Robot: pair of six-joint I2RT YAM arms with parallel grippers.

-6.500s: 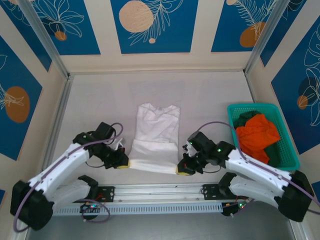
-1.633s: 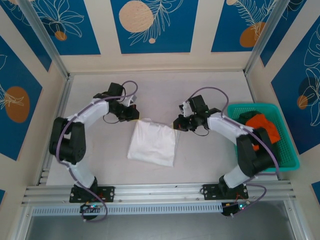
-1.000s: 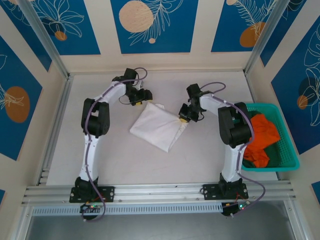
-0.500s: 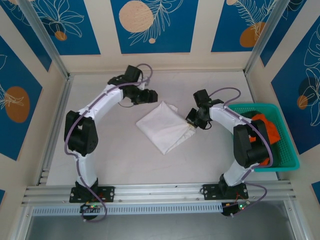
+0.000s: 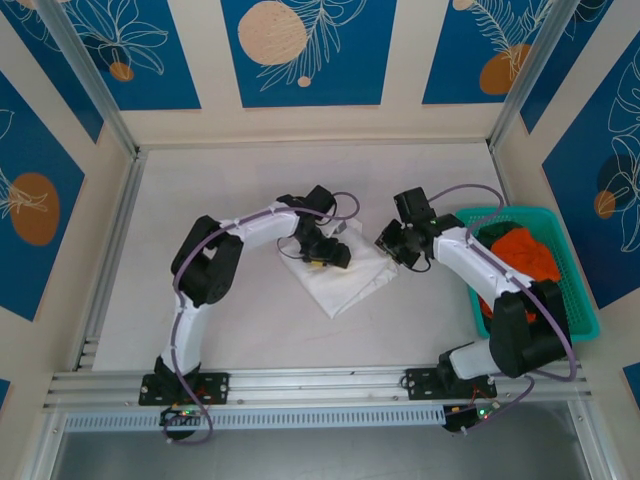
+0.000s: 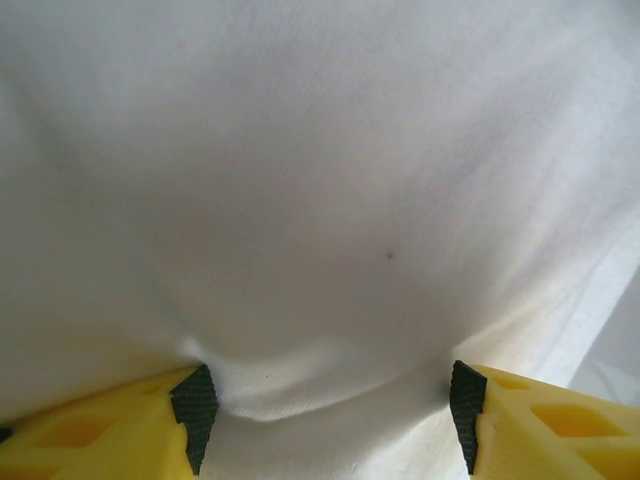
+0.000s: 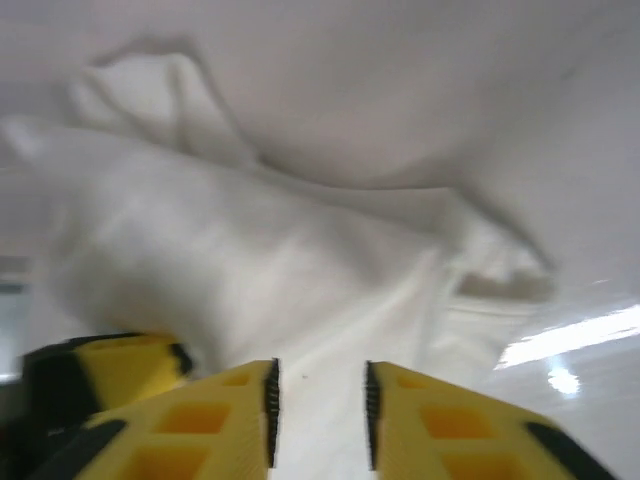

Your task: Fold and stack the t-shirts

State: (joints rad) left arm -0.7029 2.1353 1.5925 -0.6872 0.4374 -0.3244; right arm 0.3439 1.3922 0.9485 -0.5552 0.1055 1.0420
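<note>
Inside basket [image 5: 503,213], orange and green t-shirts [image 5: 525,247]

Blue floral wall panels [image 5: 350,60] (cream strips between) enclose a pale table [image 5: 200,190].

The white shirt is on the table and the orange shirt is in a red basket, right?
The basket is teal, not red; the top view shows it. The white shirt is on the table, the orange shirt in that basket.

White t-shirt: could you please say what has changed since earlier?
The white t-shirt, folded smaller, turned cornerwise. The left tool came from its far edge onto it, open. The right tool at its right corner parted its jaws. The teal basket stayed put.
</note>
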